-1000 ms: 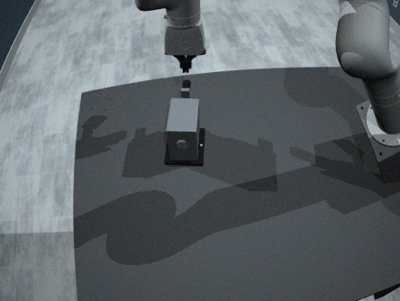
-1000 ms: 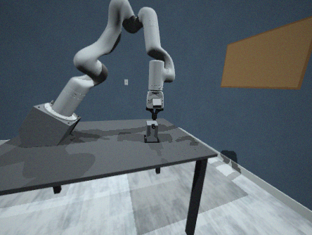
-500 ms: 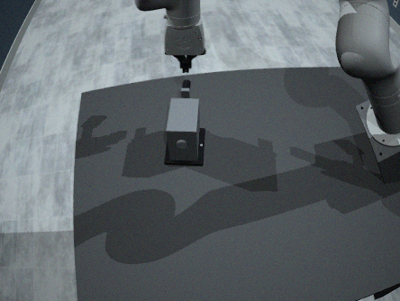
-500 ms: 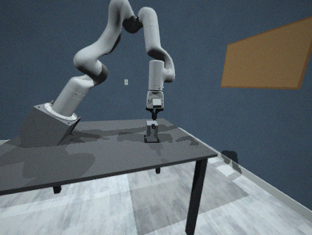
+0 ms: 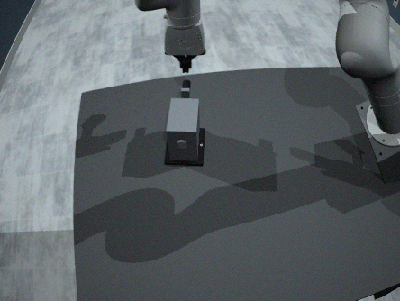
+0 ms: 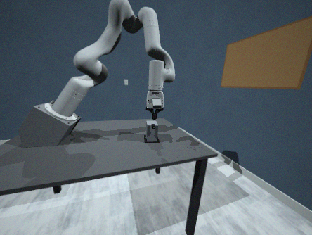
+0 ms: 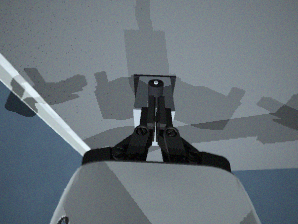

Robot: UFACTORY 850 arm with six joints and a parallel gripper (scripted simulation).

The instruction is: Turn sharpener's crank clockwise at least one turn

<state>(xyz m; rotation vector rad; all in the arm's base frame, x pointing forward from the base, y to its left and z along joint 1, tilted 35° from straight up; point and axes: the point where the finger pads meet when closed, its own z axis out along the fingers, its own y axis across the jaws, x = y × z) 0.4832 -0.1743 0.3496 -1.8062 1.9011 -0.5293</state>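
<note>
With its black two-fingered gripper (image 5: 185, 68) shut on nothing above the dark cylindrical crank knob (image 5: 186, 84) at the far end of the grey box-shaped pencil sharpener (image 5: 182, 122), any descent risks jamming, not grasping.

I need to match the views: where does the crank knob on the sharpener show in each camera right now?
Top: the knob sits just beyond the sharpener's far end, below the shut gripper.
Exterior: the knob shows at the sharpener's upper end, under the gripper.
Wrist: the knob is centre frame, just past the fingertips.
Shared landmark: the sharpener's box body.
</note>
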